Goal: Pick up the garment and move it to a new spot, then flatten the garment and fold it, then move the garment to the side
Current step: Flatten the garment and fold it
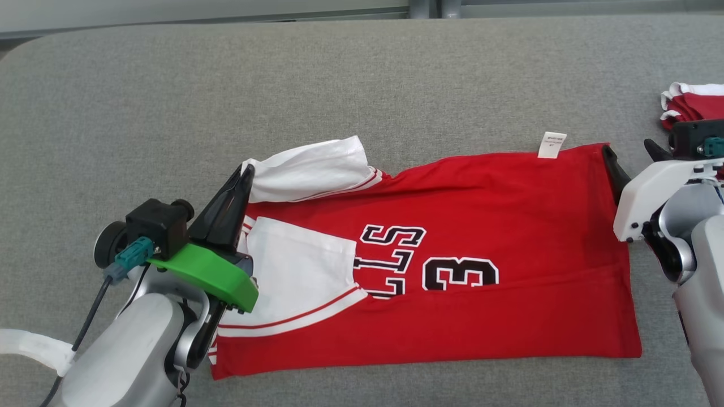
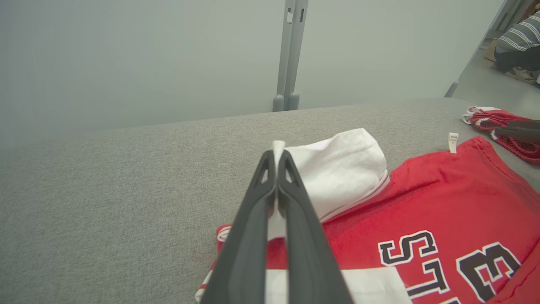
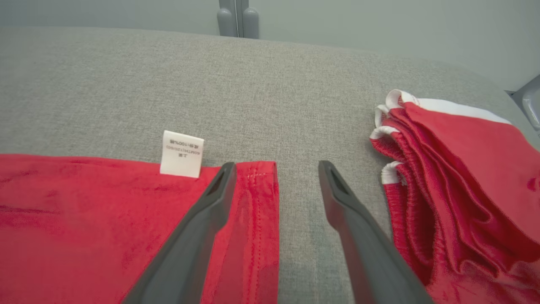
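clear padding (image 1: 226,85) beyond garment (image 1: 509,198), maybe shorts (image 1: 691,104) right

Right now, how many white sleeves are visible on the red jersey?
2. The far sleeve sticks out at the left end of the jersey, pinched by the left hand. The near sleeve lies folded over the red front. None seems hidden.
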You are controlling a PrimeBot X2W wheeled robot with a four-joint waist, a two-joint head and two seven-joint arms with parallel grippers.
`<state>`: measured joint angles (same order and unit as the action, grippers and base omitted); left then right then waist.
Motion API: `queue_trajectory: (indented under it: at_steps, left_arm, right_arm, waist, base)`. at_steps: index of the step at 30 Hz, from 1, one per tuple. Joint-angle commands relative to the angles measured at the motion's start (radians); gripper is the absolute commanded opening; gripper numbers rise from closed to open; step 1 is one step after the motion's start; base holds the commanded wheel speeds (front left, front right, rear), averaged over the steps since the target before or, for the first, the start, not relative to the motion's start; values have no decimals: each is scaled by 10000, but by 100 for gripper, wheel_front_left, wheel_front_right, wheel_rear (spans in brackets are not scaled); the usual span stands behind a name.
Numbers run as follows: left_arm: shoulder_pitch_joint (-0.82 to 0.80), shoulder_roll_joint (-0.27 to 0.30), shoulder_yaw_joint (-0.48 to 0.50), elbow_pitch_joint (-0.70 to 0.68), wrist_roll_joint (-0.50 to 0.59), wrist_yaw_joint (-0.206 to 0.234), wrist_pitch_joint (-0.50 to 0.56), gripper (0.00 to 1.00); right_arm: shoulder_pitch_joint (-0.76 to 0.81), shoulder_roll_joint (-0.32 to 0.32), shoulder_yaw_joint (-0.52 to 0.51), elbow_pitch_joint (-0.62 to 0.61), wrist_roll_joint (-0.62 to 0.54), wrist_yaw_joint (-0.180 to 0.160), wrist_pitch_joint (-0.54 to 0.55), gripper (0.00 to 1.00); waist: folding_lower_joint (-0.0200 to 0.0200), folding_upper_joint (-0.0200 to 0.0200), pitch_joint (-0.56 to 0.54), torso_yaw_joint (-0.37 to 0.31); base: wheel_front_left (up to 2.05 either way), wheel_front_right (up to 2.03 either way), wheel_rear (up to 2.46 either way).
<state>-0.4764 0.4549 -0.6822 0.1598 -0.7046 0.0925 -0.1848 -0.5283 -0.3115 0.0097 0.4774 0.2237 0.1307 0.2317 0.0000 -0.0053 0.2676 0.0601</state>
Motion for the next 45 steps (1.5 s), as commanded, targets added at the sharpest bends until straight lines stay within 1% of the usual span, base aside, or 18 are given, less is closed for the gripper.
queue_trajectory:
  at_steps: [1,6,13,14,15,16,18,21,23,24,25,31,36,40,45]
  left_arm:
    - [-158,-24,-1,13,38,-15,-7,0]
    - [-431,-147,-80,105,119,-76,1,0]
    - [-735,-220,-154,257,160,-139,41,0]
    - [-752,-211,-156,276,161,-147,34,0]
    - [-765,-202,-158,288,164,-150,26,0]
    - [-775,-196,-162,297,167,-155,19,0]
    - [-797,-178,-167,308,168,-164,7,0]
    - [-839,-154,-144,311,138,-142,3,0]
    - [-861,-150,-129,318,107,-125,1,0]
    - [-865,-150,-125,328,100,-118,3,0]
    - [-867,-154,-123,342,89,-112,-4,0]
    - [-739,-192,-52,393,-7,-54,-165,0]
    - [-522,-106,41,388,-90,-14,-269,0]
    - [-233,13,141,254,-198,49,-350,0]
    - [511,277,347,-175,-349,291,-482,0]
  right_arm:
    - [-182,-93,59,138,26,0,-2,100]
    - [-919,-393,546,1261,126,0,7,100]
    - [-1486,-594,1162,2257,452,0,-144,100]
    - [-1547,-607,1234,2346,489,0,-171,92]
    - [-1597,-620,1307,2425,525,0,-212,65]
    - [-1643,-638,1380,2520,567,0,-235,44]
    - [-1716,-667,1550,2676,658,0,-244,33]
    - [-1833,-696,1797,2893,862,0,-328,28]
    - [-1935,-733,1937,3046,977,0,-389,20]
    - [-1985,-754,1989,3122,1047,0,-436,8]
    - [-2037,-773,2049,3203,1072,-2,-490,0]
    - [-2280,-874,2313,3523,1265,-2,-1080,0]
    - [-2129,-906,2566,3440,1575,-2,-1585,0]
    - [-1615,-989,2866,3043,2063,-2,-2141,0]
    - [-658,-1164,3184,2007,2953,-2,-2827,0]
  waist:
    - [0,53,244,197]
    - [0,53,540,367]
    - [0,53,645,418]
    - [0,53,647,408]
    - [0,53,653,396]
    - [0,53,655,388]
    - [0,53,663,373]
    - [0,53,707,356]
    - [0,53,737,356]
    - [0,53,747,359]
    - [0,53,750,359]
    - [0,53,587,287]
    - [0,53,372,176]
    - [0,53,131,56]
    - [0,53,-135,-125]
  base:
    - [0,0,0]
    - [0,0,0]
    - [0,0,0]
    - [0,0,0]
    - [0,0,0]
    - [0,0,0]
    - [0,0,0]
    - [0,0,0]
    - [0,0,0]
    - [0,0,0]
    - [0,0,0]
    - [0,0,0]
    - [0,0,0]
    - [0,0,0]
    - [0,0,0]
